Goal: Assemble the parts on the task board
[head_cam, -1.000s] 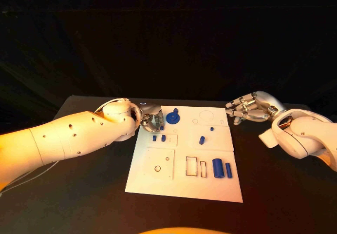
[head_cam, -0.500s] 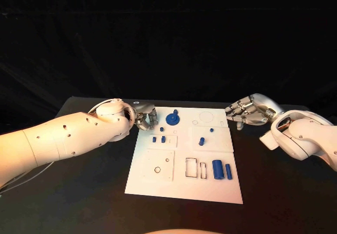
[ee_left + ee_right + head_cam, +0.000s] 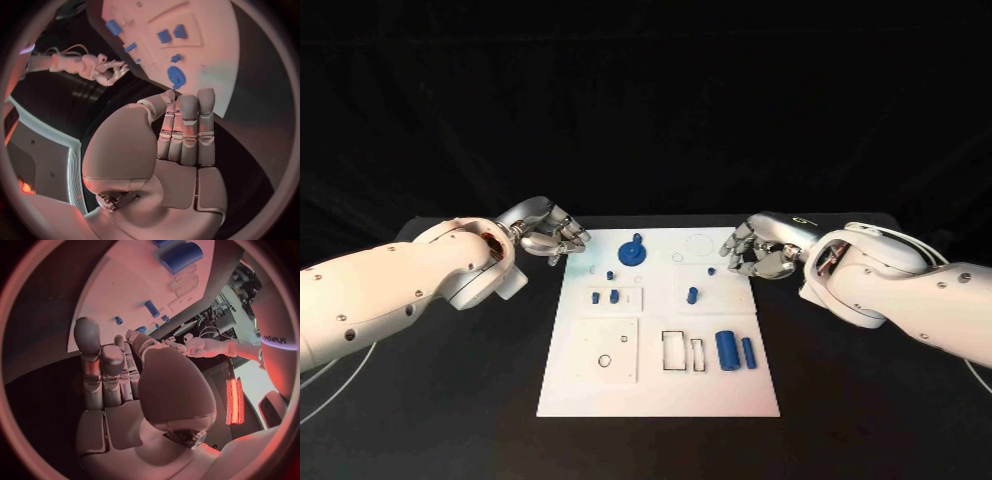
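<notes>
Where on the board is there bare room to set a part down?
The task board is bare along its near edge, below the rectangular cutouts and big blue cylinder. The far end is crowded: blue disc, small parts, both hands close by.

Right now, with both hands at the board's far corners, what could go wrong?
1. The right hand hangs over the board edge close to small blue pegs; a careless descent might knock them.
2. The left hand sits beside the blue knob and could bump it.
3. Neither hand holds anything; the loose cylinder could roll if the board is nudged.
</notes>
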`<action>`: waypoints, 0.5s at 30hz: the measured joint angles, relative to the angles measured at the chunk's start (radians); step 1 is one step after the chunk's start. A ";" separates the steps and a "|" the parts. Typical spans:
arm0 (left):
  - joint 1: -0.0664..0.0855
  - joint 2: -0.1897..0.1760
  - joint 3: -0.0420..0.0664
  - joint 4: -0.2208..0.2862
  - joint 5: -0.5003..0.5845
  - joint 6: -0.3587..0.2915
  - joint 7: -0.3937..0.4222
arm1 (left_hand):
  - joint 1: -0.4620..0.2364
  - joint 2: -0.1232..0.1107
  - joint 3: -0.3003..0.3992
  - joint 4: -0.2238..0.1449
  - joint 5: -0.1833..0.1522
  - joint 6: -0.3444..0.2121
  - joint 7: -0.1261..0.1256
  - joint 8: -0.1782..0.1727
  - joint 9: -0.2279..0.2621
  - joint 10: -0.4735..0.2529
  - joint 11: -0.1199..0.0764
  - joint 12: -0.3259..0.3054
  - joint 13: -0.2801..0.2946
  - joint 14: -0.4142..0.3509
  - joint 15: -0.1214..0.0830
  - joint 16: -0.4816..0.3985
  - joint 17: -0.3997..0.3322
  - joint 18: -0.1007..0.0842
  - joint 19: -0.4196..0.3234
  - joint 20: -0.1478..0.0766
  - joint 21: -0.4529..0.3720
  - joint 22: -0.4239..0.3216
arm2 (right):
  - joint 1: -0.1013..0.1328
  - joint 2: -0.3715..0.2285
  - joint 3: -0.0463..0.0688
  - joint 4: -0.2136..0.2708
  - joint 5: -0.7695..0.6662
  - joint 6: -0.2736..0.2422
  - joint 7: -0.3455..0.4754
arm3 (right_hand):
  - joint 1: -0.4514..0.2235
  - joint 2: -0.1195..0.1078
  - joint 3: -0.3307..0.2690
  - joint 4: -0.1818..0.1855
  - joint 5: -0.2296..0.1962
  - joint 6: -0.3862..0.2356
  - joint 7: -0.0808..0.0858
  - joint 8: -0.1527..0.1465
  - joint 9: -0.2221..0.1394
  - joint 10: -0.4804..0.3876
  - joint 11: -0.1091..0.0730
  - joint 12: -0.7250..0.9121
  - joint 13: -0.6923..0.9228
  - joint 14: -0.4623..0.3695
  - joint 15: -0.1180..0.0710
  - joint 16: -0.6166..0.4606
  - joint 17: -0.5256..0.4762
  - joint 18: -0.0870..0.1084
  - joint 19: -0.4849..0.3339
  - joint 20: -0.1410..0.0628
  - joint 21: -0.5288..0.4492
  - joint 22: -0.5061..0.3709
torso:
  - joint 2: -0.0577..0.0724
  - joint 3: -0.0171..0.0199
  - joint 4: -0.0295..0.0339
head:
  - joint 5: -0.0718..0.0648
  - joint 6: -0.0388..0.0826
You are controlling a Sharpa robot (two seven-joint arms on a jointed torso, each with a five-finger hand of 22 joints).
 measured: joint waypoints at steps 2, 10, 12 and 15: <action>0.000 -0.015 -0.006 0.035 0.161 -0.001 0.050 | -0.014 0.002 -0.025 0.007 0.000 -0.004 0.004 0.000 -0.002 -0.007 0.000 0.005 0.002 -0.018 0.003 -0.029 -0.026 0.001 -0.027 0.003 -0.055 -0.049 | 0.000 0.016 0.000 0.000 -0.077 0.006 -0.031 | -0.008 -0.008 0.010 0.000 0.000 0.000 0.000 -0.003 -0.002 -0.008 0.000 0.000 -0.007 0.000 0.000 0.048 0.030 -0.015 0.000 0.000 0.050 0.051 | 0.000 -0.0011 0.0005 | -0.010 0.002; -0.002 -0.036 -0.015 0.114 0.574 0.013 0.201 | -0.030 0.011 -0.092 0.016 0.000 -0.005 0.005 0.000 -0.006 -0.016 0.002 0.023 0.003 -0.035 0.007 -0.071 -0.064 0.001 -0.037 0.011 -0.121 -0.102 | -0.007 0.077 -0.003 -0.013 -0.273 0.025 -0.108 | -0.022 -0.022 0.029 0.000 -0.004 -0.003 0.004 -0.003 -0.006 -0.024 0.008 -0.004 -0.026 0.000 0.000 0.155 0.096 -0.031 0.000 0.000 0.182 0.185 | -0.001 -0.0023 0.0009 | -0.030 0.009; -0.002 -0.037 -0.015 0.124 0.632 0.018 0.226 | -0.027 0.014 -0.093 0.015 0.000 -0.005 0.005 0.000 -0.006 -0.016 0.002 0.026 0.003 -0.035 0.007 -0.071 -0.066 0.001 -0.037 0.011 -0.124 -0.105 | -0.010 0.094 -0.003 -0.023 -0.306 0.029 -0.121 | -0.022 -0.022 0.035 0.000 -0.004 -0.003 0.004 -0.003 -0.006 -0.024 0.008 -0.004 -0.029 0.000 0.000 0.171 0.105 -0.031 0.000 0.000 0.202 0.207 | -0.001 -0.0035 0.0005 | -0.033 0.010; -0.002 -0.037 -0.016 0.132 0.686 0.022 0.250 | -0.023 0.018 -0.096 0.012 0.000 -0.005 0.005 0.000 -0.007 -0.016 0.002 0.026 0.003 -0.035 0.007 -0.071 -0.067 0.001 -0.037 0.011 -0.127 -0.108 | -0.014 0.111 -0.004 -0.038 -0.342 0.033 -0.136 | -0.023 -0.023 0.040 0.000 -0.004 -0.003 0.004 -0.003 -0.006 -0.024 0.008 -0.004 -0.033 0.000 0.000 0.197 0.121 -0.031 0.000 0.000 0.233 0.240 | -0.001 -0.0043 0.0004 | -0.036 0.011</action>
